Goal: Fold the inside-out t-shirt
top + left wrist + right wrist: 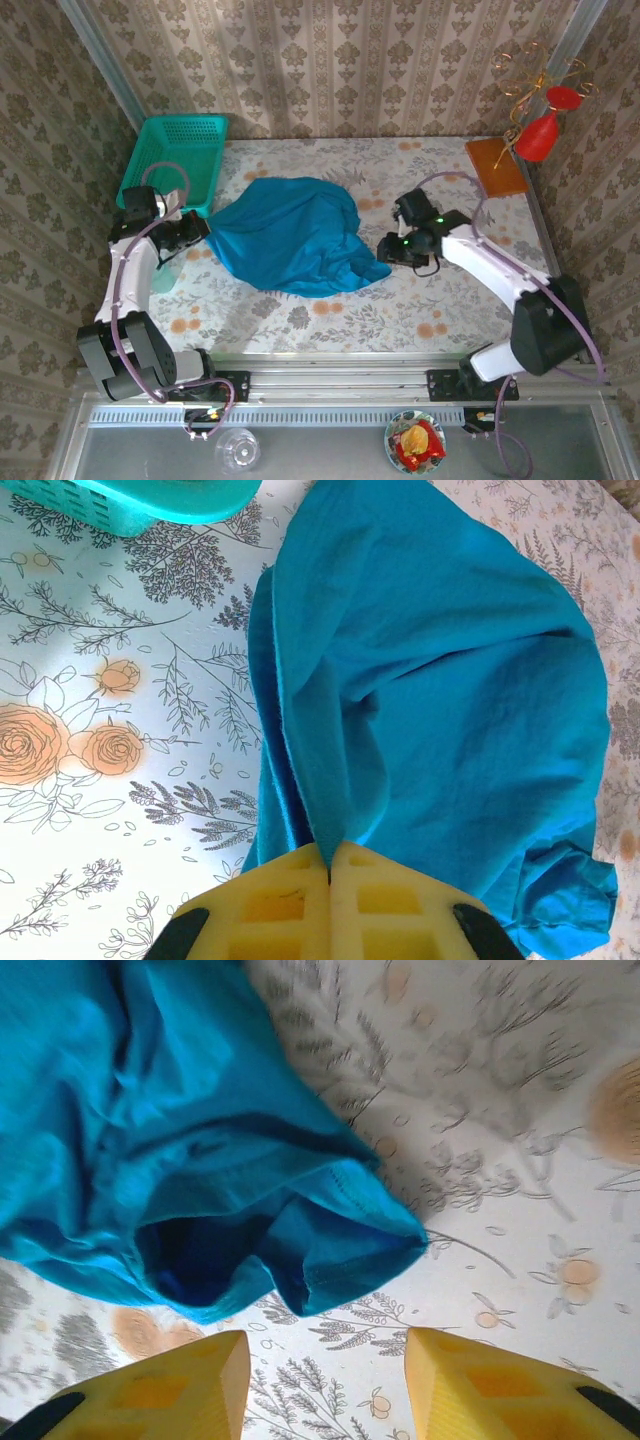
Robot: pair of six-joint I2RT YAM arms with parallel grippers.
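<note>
The t-shirt [295, 235] lies bunched at the middle of the table [420, 300], its left edge pinched between the closed left fingers [280, 905], while the right fingers [170, 1390] stand apart, empty, just beside its right corner.

Teal mesh basket [185, 150] on the floral table's [300, 320] far-left corner; brown board [496, 166] far right, near red ornament [537, 137].

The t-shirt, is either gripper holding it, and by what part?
The left gripper pinches a bunched edge of the t-shirt; the right gripper is open beside a sleeve, holding nothing.
</note>
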